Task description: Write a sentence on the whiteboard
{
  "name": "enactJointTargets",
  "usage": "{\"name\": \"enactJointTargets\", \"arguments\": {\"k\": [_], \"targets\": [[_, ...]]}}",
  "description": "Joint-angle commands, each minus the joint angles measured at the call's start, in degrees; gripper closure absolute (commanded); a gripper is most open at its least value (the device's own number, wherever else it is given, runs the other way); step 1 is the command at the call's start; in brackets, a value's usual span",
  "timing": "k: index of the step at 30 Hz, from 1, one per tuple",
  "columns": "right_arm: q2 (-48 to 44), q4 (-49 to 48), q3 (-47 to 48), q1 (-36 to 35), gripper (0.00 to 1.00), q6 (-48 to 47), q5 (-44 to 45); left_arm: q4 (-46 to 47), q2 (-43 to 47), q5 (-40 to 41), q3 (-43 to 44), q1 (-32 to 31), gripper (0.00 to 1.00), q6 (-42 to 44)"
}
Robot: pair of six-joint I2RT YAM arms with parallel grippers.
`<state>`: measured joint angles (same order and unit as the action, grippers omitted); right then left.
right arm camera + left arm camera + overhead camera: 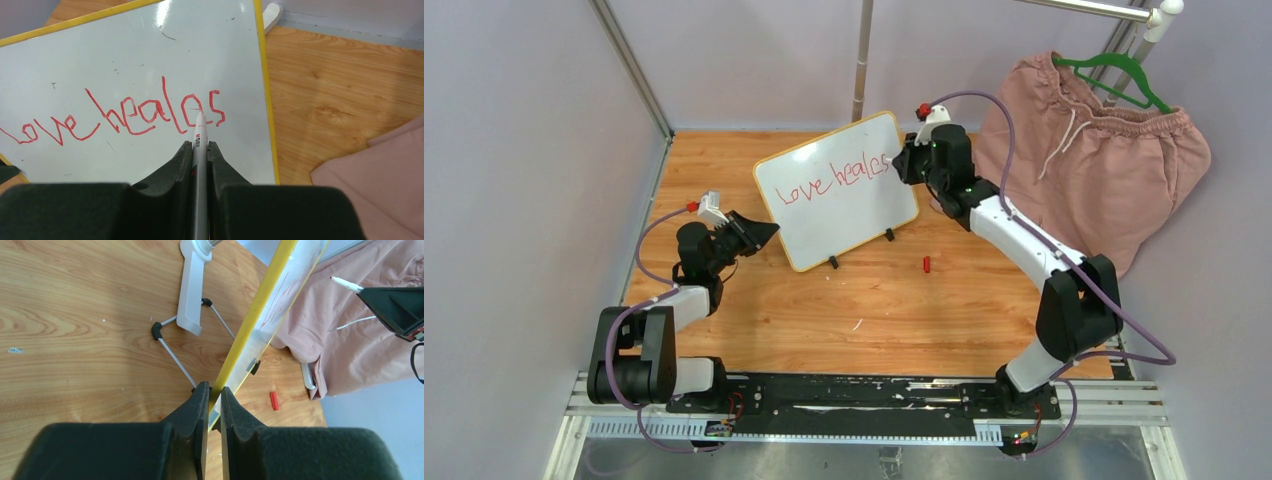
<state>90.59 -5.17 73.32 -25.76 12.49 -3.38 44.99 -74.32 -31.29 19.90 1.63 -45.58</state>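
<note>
The whiteboard [844, 195], white with a yellow frame, stands tilted on two black feet in the middle of the table. Red writing [832, 180] on it reads "love heales" in one line; it shows large in the right wrist view [120, 117]. My left gripper [764, 232] is shut on the board's lower left edge; the yellow frame [250, 320] runs up from between the jaws. My right gripper [896, 163] is shut on a white marker [200, 137], its tip at the board beside the last "s".
A red marker cap [927, 264] lies on the wooden table [824, 310] right of the board's feet. Pink shorts [1089, 165] hang on a green hanger at the back right. A white stand foot [192, 287] sits behind the board.
</note>
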Motion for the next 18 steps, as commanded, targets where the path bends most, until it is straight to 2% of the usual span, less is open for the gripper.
{"name": "enactJointTargets", "arguments": {"k": [1,9,18], "targets": [[-2.0,-1.5,0.8,-2.4,1.0,-0.1,-2.0,-0.3,1.0,1.3,-0.2,0.0,1.0,0.4],[-6.3,-9.2,-7.5,-8.7,1.0,-3.7,-2.2,-0.3,0.8,1.4,0.0,-0.1,1.0,0.3],[-3.2,-11.5,-8.8,-16.5,1.0,-8.7,-1.2,-0.6,0.5,1.9,-0.1,-0.1,1.0,1.1]]}}
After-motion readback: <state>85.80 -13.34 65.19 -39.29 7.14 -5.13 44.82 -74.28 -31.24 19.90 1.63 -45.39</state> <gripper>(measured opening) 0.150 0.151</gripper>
